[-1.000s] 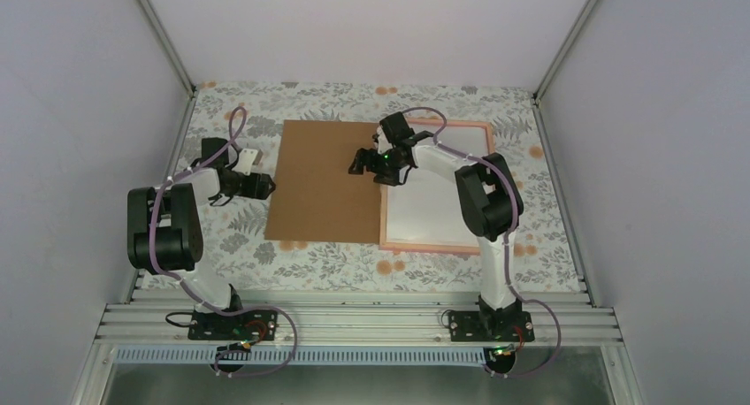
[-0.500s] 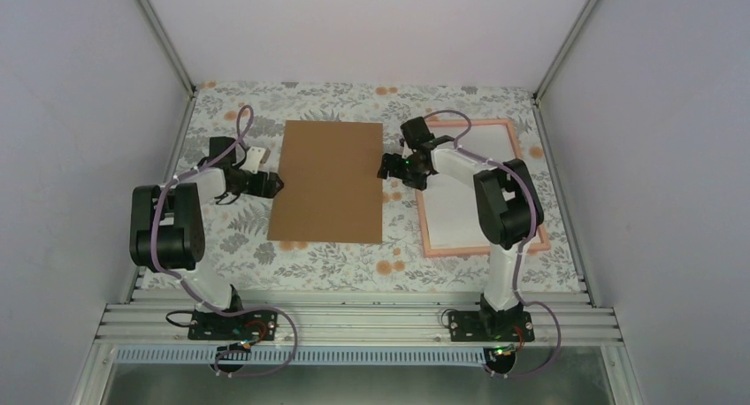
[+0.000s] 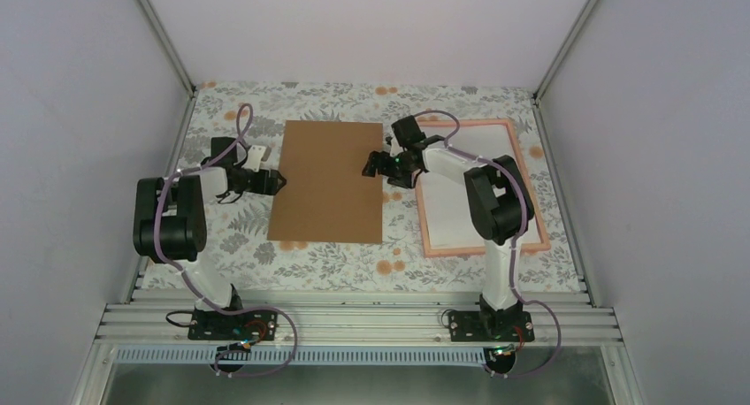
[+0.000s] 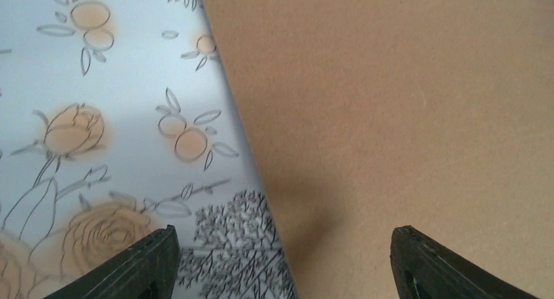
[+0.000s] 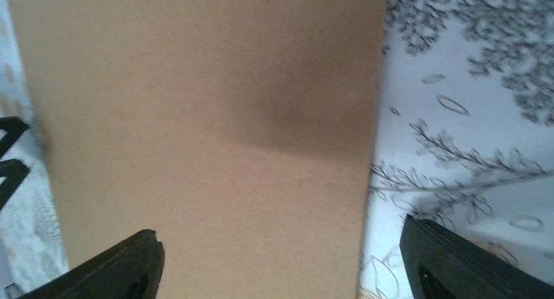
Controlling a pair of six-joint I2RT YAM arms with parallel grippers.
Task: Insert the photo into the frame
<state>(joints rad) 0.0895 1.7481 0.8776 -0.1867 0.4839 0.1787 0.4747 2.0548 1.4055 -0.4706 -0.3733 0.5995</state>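
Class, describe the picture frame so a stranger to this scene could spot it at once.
Start at the floral table and go to its right half. The frame lies flat there: a thin pink border round white, unlike the plain brown board beside it.

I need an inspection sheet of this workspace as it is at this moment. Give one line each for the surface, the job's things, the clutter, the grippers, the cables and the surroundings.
Surface: table with a floral covering, flat, no spill seen.
Job's things: pink frame lies flat on the right; a white sheet fills it, perhaps the photo face down; no print visible; brown cardboard board lies flat in the middle, apart from the frame.
Clutter: none seen.
Grippers: left gripper open, astride the board's left edge; right gripper open, astride its right edge; neither holds anything.
Cables: purple cables run along both arms.
Surroundings: plain walls on three sides; metal rail at the near edge.
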